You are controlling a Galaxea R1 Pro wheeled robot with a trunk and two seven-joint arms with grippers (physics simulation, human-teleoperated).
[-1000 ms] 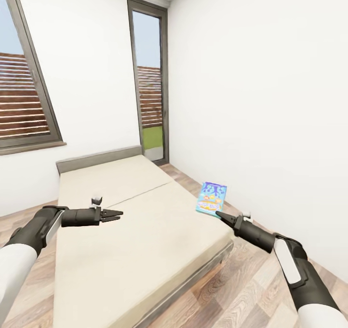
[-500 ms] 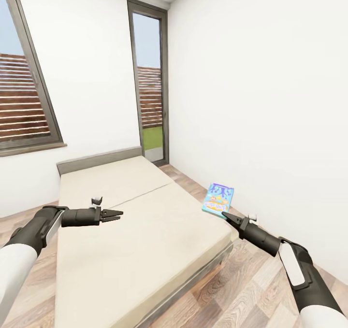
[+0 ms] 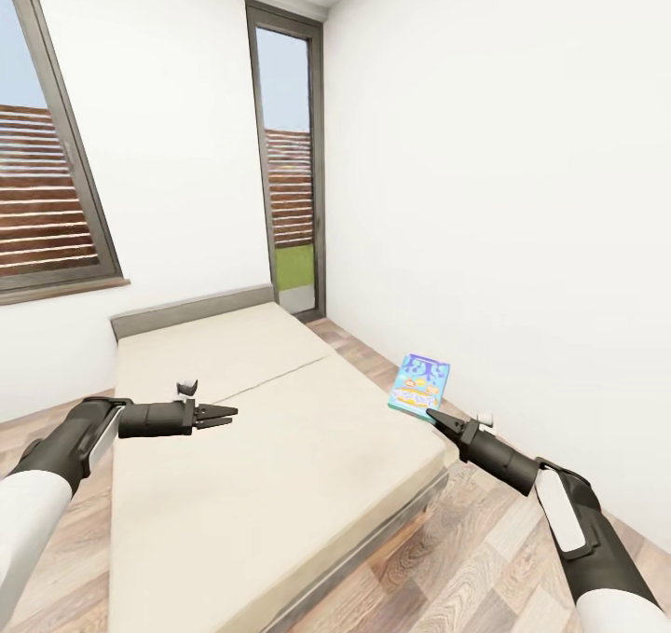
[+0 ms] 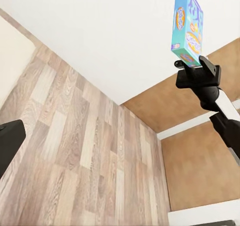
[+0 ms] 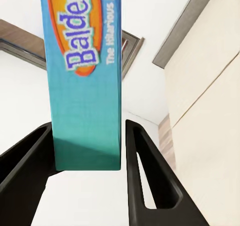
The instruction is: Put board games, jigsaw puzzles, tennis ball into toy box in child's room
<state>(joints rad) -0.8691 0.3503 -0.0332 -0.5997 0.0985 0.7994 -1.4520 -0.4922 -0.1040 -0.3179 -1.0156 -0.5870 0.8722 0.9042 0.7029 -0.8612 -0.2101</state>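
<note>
A narrow blue board game [image 3: 419, 383] stands on end in the air beside the bed's [image 3: 280, 456] right edge, with my right gripper [image 3: 434, 418] shut on its lower end. In the right wrist view the blue board game [image 5: 82, 76] sits between the two dark fingers [image 5: 145, 176]. The left wrist view shows the same blue board game [image 4: 188, 19] standing up out of the right gripper [image 4: 192, 66]. My left gripper [image 3: 228, 415] hovers open over the beige mattress, holding nothing; one of its fingers [image 4: 9, 141] shows at the frame edge. The toy box and table are out of view.
A white wall [image 3: 522, 241] runs close along the bed's right side, leaving a narrow strip of wood floor [image 3: 485, 530]. A low grey headboard [image 3: 191, 307] stands at the far end, with a tall glazed door [image 3: 291, 176] and a window [image 3: 47, 195] behind.
My right gripper has carried the blue board game a little to the right, away from the bed's edge. The left arm has stayed put.
</note>
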